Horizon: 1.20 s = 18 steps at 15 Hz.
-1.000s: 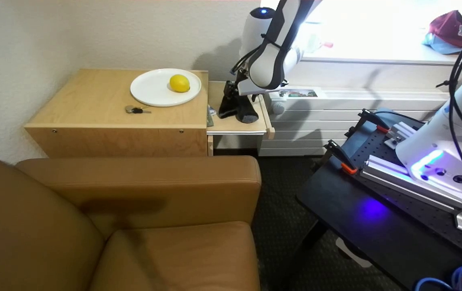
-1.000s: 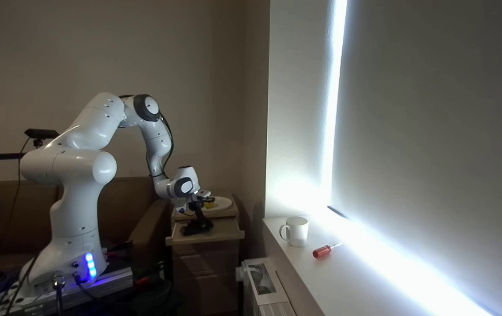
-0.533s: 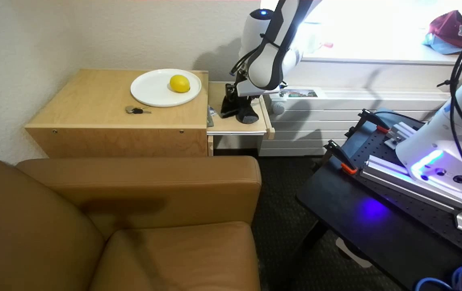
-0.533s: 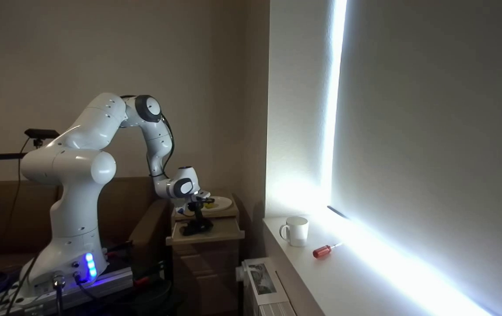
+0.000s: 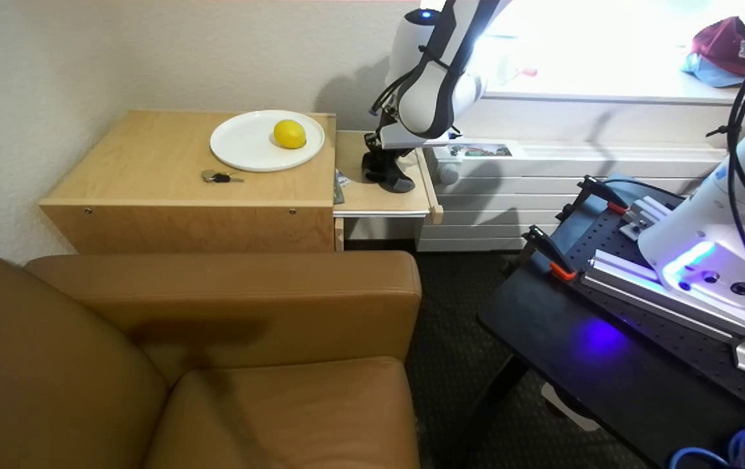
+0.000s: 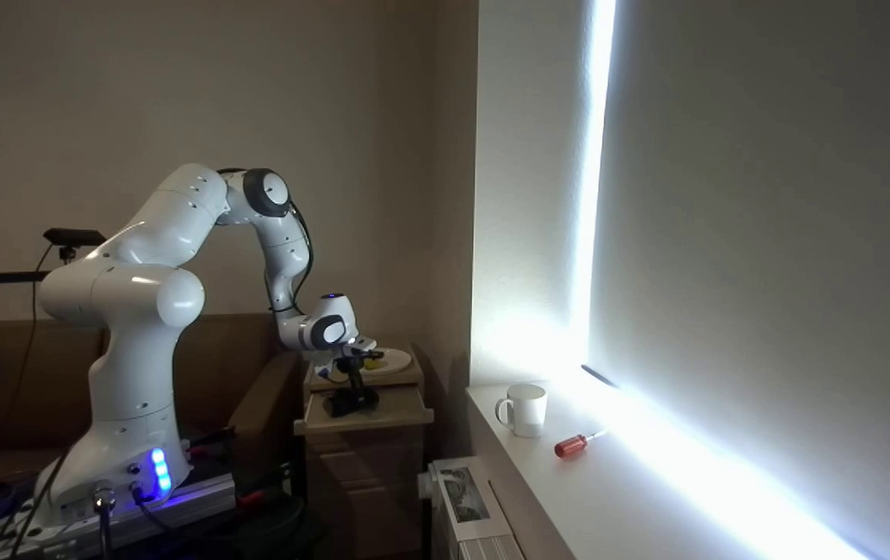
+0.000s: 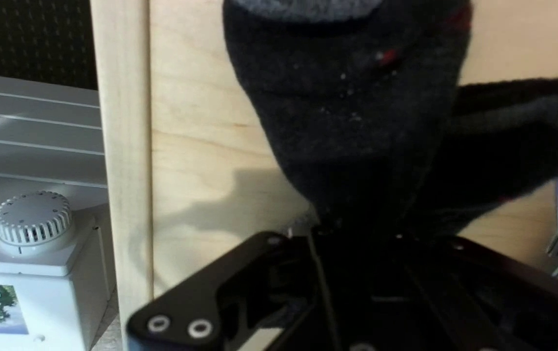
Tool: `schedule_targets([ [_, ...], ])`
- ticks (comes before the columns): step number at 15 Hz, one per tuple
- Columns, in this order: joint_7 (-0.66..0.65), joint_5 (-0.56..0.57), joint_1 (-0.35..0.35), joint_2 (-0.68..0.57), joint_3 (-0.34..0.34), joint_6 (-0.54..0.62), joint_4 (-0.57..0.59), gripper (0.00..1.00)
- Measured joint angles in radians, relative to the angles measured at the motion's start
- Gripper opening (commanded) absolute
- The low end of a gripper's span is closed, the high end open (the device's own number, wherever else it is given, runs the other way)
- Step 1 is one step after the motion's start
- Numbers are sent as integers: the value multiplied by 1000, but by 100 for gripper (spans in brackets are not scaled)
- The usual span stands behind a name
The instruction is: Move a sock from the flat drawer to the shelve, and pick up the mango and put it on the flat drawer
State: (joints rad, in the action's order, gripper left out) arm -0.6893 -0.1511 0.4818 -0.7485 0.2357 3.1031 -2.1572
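Holds sock [image 7: 347, 102] pinched between nearly closed fingers [image 7: 262, 247]; in exterior view, has loose length below, pointing near right over flat drawer [image 5: 372, 201]; probably requires upward lift first

Glaring light [image 6: 698, 455] floods the sill [image 6: 608, 502] above a white radiator [image 5: 542, 192].

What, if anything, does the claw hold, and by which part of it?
The claw appears to pinch the black sock at a bunched part, two portions spreading out; the exact spot is hidden.

In an exterior view, 1 white mug [image 6: 529, 410] stands near 1 red-handled screwdriver [image 6: 570, 446].
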Motion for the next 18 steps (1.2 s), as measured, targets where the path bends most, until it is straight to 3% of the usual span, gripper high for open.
schedule_targets([
  [5, 68, 0, -81, 80, -20, -26, -13, 3],
  [12, 244, 5, -232, 386, -22, -94, -160, 3],
  [18, 305, 41, -305, 668, 71, -114, -313, 3],
])
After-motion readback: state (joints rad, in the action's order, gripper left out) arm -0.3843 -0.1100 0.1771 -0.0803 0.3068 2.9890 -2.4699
